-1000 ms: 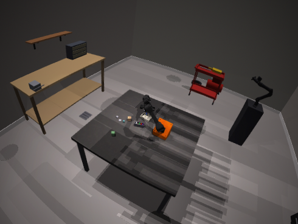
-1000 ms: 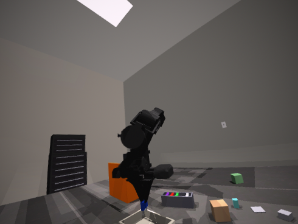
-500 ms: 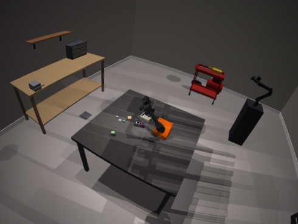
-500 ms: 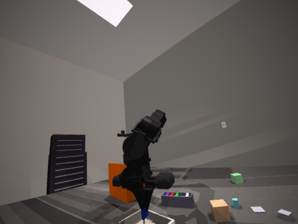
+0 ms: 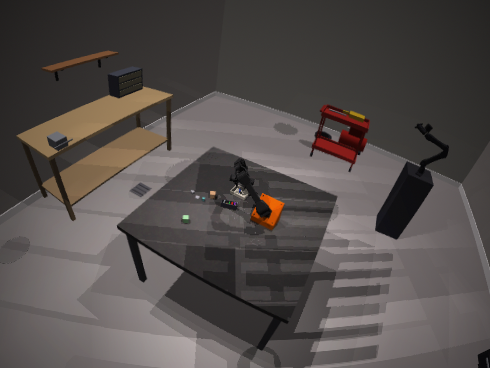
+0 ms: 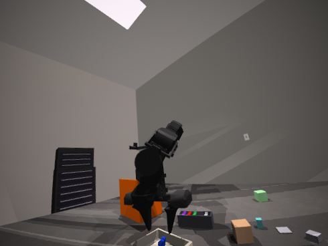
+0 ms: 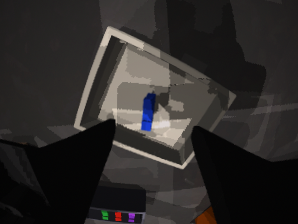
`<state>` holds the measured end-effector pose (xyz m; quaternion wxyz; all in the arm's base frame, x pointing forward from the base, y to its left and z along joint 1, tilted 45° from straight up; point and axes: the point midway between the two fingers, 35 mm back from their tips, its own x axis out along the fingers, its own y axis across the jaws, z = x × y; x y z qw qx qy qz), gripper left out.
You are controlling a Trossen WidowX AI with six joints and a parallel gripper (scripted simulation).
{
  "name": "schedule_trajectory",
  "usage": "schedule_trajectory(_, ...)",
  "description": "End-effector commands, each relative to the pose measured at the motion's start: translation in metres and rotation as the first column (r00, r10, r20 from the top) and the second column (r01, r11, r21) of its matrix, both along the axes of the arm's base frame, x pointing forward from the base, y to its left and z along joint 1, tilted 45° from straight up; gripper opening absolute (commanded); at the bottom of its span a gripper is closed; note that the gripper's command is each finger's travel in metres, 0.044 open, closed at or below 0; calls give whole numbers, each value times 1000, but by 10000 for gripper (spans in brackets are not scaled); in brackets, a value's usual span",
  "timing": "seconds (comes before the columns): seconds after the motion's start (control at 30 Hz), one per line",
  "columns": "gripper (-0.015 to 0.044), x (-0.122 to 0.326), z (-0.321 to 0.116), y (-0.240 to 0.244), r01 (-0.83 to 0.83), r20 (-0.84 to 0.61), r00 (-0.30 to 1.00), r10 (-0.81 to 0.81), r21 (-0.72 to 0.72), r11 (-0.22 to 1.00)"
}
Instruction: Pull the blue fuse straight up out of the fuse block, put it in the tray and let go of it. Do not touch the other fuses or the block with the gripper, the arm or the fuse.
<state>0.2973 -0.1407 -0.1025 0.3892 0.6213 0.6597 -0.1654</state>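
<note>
The dark table carries tray, fuse block, orange base — and small scattered blocks.

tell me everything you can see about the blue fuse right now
The blue fuse is a small, plain, bright blue oblong piece. It lies on the pale floor of the shallow cream tray, near the middle, apart from the walls as far as the wrist view shows. The open gripper hangs above it, one dark finger to each side, neither touching it. It is out of the dark fuse block, which holds other coloured fuses.
</note>
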Motion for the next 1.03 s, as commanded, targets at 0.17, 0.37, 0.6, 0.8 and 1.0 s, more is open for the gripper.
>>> schedule_trajectory(0.17, 330, -3, 25, -26, 7, -1, 1000, -7, 0, 1000)
schedule_trajectory(0.37, 330, -3, 25, -26, 7, -1, 1000, -7, 0, 1000)
schedule_trajectory(0.6, 330, -4, 23, -24, 13, -7, 1000, -13, 8, 1000)
schedule_trajectory(0.8, 330, -4, 23, -24, 13, -7, 1000, -13, 8, 1000)
schedule_trajectory(1.0, 330, -4, 23, -24, 13, -7, 1000, -13, 8, 1000)
